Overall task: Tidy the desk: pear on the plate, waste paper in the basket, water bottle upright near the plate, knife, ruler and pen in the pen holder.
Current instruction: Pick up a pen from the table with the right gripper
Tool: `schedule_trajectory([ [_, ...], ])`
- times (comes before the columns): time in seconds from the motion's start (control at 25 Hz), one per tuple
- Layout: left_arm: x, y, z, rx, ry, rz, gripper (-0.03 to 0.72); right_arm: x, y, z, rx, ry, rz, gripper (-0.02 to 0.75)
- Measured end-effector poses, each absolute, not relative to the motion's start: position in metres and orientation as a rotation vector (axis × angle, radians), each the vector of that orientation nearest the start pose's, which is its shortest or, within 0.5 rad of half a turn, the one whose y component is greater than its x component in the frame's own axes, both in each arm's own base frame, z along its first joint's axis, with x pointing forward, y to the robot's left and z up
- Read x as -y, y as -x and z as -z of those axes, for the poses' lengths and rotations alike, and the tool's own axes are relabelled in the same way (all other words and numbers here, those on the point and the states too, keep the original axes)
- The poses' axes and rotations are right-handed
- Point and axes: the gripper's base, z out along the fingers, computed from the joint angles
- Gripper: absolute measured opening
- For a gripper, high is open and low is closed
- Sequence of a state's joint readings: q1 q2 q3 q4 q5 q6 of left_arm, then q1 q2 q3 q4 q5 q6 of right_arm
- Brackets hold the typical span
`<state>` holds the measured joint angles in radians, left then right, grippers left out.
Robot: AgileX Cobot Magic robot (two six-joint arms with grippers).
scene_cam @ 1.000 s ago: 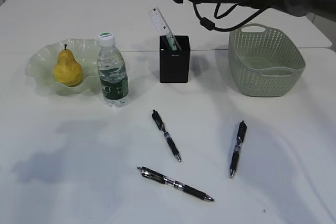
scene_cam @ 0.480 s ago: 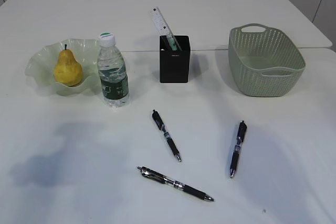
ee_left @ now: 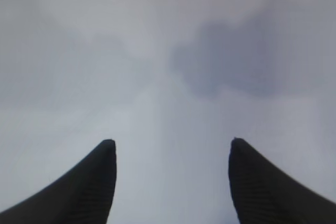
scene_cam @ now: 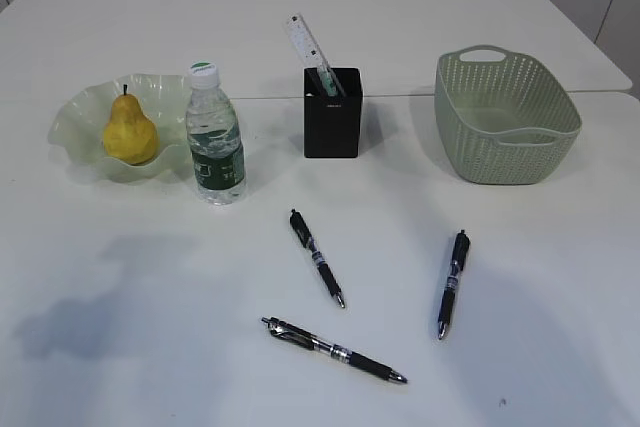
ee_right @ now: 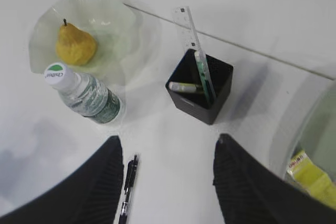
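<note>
The yellow pear [scene_cam: 129, 131] lies on the wavy green plate [scene_cam: 80, 107]; it also shows in the right wrist view [ee_right: 76, 45]. The water bottle [scene_cam: 215, 137] stands upright beside the plate. The black pen holder [scene_cam: 332, 113] holds the ruler [scene_cam: 305, 45] and a green-handled knife [ee_right: 203, 77]. Three black pens lie on the table: one in the middle [scene_cam: 317, 257], one at the front [scene_cam: 334, 350], one to the right [scene_cam: 453, 282]. Yellow waste paper [ee_right: 311, 177] lies in the green basket [scene_cam: 505, 117]. My left gripper [ee_left: 170, 148] is open over bare table. My right gripper [ee_right: 168, 145] is open, high above the middle pen [ee_right: 127, 188].
The table's far edge and a seam run behind the pen holder. The basket stands at the right. Neither arm shows in the exterior view; only their shadows lie on the table at the front left.
My right arm has risen out of the top of the exterior view. The objects on the table have not moved.
</note>
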<state>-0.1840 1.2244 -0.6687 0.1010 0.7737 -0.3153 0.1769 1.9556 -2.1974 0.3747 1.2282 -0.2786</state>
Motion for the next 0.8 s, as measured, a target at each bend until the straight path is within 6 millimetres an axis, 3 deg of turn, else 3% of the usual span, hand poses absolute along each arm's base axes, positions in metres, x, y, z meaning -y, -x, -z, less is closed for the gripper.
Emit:
schedule_trajectory([
  [0.2, 0.031, -0.201, -0.222, -2.803, 0.067, -0.003, 0.475, -0.101, -0.398, -0.426, -2.373, 0.455, -0.390, 0.410],
  [0.4, 0.031, -0.201, -0.222, -2.809, 0.045, -0.005, 0.475, -0.114, -0.374, -0.427, -2.410, 0.484, -0.361, 0.410],
  [0.56, 0.031, -0.201, -0.222, -2.812, 0.043, -0.002, 0.475, -0.118, -0.356, -0.411, -2.494, 0.495, -0.326, 0.410],
  [0.8, 0.032, -0.200, -0.222, -2.815, 0.047, 0.004, 0.475, -0.111, -0.337, -0.371, -2.664, 0.468, -0.302, 0.410],
])
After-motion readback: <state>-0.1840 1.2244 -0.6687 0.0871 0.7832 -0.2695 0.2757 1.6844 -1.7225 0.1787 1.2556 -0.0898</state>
